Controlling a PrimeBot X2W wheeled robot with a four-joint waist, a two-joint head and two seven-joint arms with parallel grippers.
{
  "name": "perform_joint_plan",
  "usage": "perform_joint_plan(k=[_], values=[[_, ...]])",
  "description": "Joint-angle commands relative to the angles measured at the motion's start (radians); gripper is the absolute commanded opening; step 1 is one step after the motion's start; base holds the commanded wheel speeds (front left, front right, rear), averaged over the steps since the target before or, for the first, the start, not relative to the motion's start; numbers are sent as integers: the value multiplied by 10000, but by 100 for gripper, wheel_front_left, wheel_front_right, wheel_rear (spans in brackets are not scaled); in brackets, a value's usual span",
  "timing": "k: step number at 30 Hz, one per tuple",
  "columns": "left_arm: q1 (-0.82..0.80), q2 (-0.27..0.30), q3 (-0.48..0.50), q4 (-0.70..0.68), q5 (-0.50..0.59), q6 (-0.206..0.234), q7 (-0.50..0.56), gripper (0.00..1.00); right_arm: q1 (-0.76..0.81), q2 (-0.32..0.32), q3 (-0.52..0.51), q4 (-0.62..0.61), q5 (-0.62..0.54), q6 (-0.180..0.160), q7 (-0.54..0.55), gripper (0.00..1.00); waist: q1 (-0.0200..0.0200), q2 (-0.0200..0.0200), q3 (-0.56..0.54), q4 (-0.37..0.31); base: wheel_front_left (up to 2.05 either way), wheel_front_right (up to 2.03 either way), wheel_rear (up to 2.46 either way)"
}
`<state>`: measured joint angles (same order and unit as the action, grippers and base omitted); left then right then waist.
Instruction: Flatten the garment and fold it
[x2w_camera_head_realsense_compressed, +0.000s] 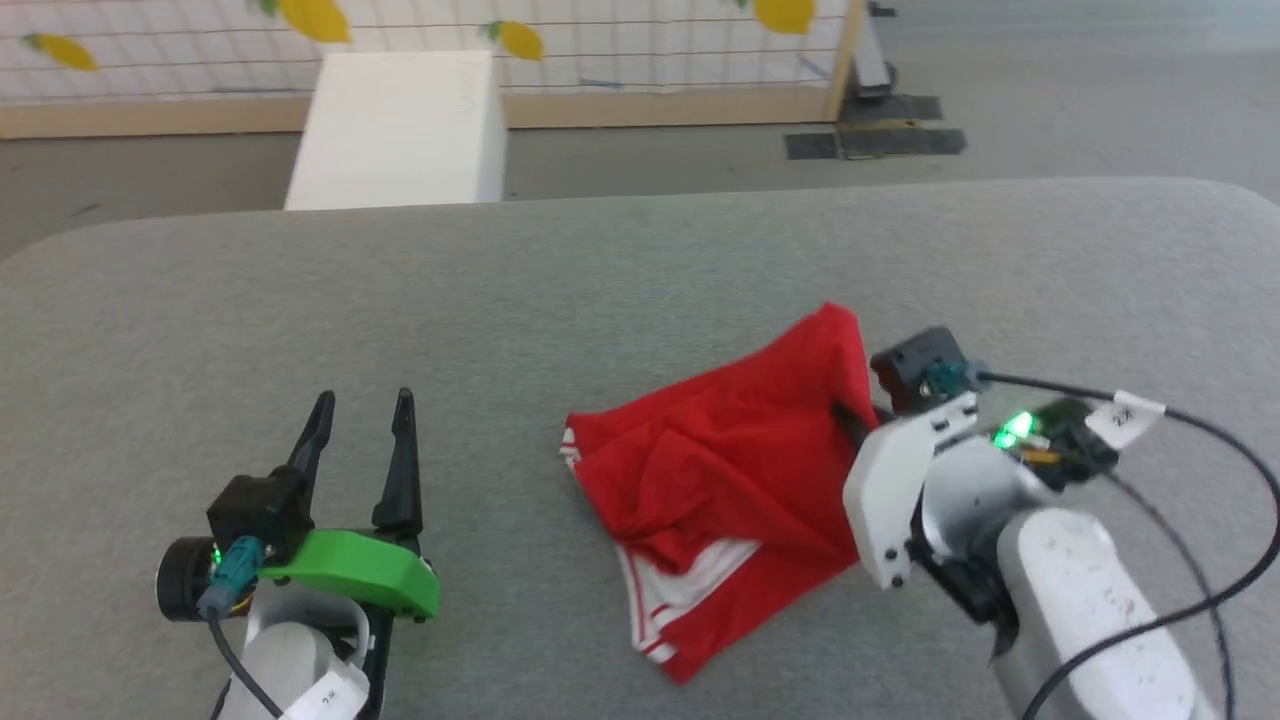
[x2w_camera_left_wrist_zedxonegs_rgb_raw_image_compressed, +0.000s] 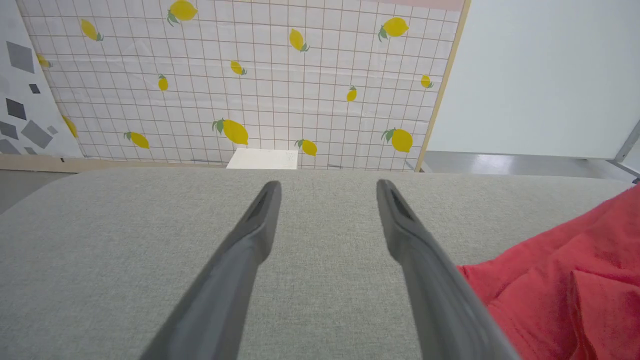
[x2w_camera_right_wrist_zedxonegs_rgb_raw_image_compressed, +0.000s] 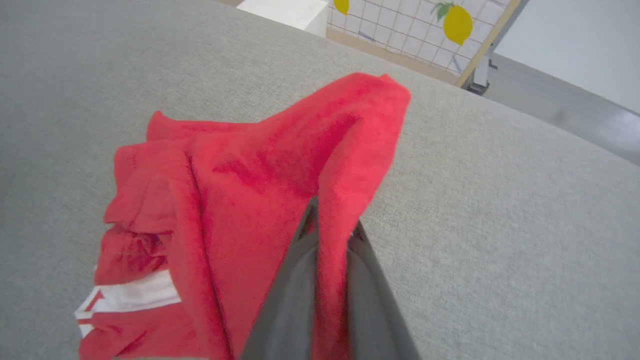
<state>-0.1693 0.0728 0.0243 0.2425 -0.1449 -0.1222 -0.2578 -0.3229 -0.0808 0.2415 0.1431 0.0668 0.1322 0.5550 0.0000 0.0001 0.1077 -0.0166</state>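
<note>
The right gripper (x2w_camera_right_wrist_zedxonegs_rgb_raw_image_compressed: 332, 227) is pinched shut on a lifted fold of the one garment (x2w_camera_head_realsense_compressed: 720, 470). It lies bunched right of centre on the grey table (x2w_camera_head_realsense_compressed: 600, 280), its length running from that raised far corner to the white sleeve nearest the robot. The left gripper (x2w_camera_head_realsense_compressed: 364, 400) stands wide, empty, well apart.

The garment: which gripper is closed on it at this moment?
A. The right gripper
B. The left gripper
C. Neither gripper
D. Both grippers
A: in the right wrist view the right gripper has its two fingers pinched on a raised fold of the garment, while in the head view the left gripper stands open over the grey table, apart from the cloth.
</note>
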Motion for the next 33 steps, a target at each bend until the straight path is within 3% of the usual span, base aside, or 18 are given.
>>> perform_joint_plan(k=[1, 9, 18, 24, 33], values=[[-34, 21, 47, -86, 80, 10, -40, 100, -260, -280, 105, -157, -79, -15, 117, 0, 0, -1, 219, -632, 0, 0, 0], [-372, 94, 23, -401, 223, 9, -40, 100, -1461, -2252, 720, -350, -142, -15, 518, 0, 0, -1, 819, -2017, 0, 0, 0], [-1029, 418, -84, -877, 461, 16, -40, 100, -2668, -3969, 658, 822, -12, -15, -8, 0, 0, -1, 1978, -3095, 0, 0, 0], [-1546, 647, -247, -1123, 562, 7, 39, 100, -3394, -4483, -369, 2264, -468, -15, -914, 0, 0, -1, 2790, -3021, 0, 0, 0], [-1864, 907, -392, -1324, 572, 21, 197, 100, -4194, -4490, -2555, 4041, -1928, -15, -2495, 0, 0, -1, 3545, -2213, 0, 0, 0]])
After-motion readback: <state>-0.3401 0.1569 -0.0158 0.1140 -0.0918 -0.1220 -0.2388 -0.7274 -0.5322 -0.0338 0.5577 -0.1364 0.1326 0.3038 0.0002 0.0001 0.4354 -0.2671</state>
